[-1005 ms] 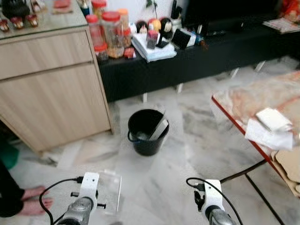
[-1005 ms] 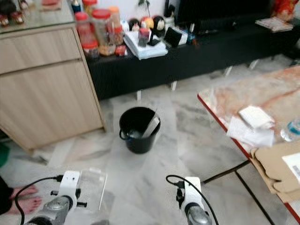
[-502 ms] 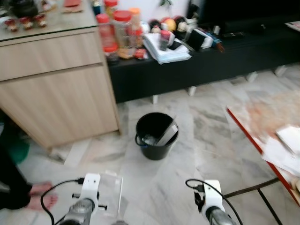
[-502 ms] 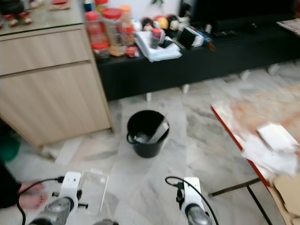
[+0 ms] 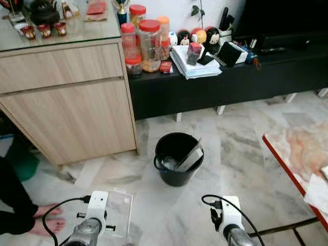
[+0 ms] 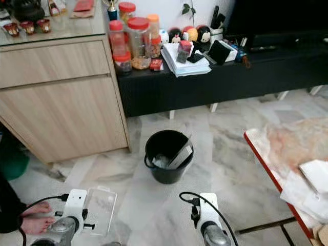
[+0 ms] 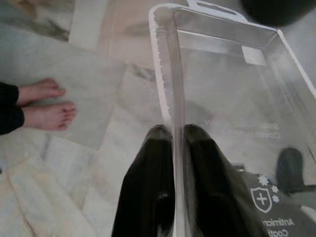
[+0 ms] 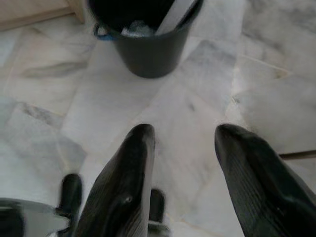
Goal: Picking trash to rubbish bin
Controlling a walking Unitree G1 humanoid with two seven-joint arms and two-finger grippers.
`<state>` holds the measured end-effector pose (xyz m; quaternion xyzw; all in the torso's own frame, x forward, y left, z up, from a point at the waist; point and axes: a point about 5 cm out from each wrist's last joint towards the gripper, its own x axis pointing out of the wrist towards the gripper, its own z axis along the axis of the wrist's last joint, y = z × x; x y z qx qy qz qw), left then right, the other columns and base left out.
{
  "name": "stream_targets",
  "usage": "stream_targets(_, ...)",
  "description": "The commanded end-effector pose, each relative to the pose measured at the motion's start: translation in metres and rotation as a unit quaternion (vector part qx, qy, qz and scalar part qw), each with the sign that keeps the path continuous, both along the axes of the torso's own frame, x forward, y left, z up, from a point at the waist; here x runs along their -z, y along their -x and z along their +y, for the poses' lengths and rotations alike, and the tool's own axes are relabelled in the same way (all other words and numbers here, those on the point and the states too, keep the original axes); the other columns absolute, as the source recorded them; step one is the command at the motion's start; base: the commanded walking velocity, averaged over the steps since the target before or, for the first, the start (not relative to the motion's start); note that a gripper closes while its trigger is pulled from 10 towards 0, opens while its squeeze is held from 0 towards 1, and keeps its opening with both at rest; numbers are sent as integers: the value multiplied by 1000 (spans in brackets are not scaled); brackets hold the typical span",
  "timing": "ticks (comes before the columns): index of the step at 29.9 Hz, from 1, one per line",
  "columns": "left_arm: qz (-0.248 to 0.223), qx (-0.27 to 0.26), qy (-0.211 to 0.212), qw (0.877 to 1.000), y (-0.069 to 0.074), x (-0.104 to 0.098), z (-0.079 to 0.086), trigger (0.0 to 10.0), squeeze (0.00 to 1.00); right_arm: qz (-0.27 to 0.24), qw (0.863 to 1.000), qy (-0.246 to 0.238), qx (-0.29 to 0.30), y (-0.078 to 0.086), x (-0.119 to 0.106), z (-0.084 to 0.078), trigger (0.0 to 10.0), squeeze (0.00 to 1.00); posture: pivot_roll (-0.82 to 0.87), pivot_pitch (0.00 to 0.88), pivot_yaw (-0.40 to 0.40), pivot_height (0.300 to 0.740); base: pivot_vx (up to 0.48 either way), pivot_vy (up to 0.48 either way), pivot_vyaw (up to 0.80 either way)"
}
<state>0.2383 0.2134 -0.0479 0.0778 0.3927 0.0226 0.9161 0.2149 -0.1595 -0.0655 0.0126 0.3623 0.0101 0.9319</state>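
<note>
One second on, the view had swung so the bin [image 5: 179, 158] sat mid-frame, meaning drop-off looked close; left gripper [image 7: 173, 143] pinched the clear plastic tray [image 7: 232, 89], right gripper [image 8: 185, 148] gaped empty.

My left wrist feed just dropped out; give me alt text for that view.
The left gripper pinches the edge of a clear plastic package between its black fingers, above the marble floor. A person's bare feet stand off to one side.

One black bin [image 5: 178, 159], one clear plastic package [image 7: 232, 98], two grippers and two bare feet [image 7: 47, 103] were counted.
</note>
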Motion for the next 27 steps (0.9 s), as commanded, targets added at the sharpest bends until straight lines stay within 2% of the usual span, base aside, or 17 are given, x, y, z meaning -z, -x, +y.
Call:
stream_targets(1,12,-2,-4,1000,6,3,3,10000,0,0,1000,-5,-1,0,0,2,10000,0,144,140,-20,740,319,0,0)
stream_targets(27,12,-2,-4,1000,6,3,3,10000,0,-4,1000,-3,-19,-2,-1,5,10000,0,144,140,-19,740,321,0,20)
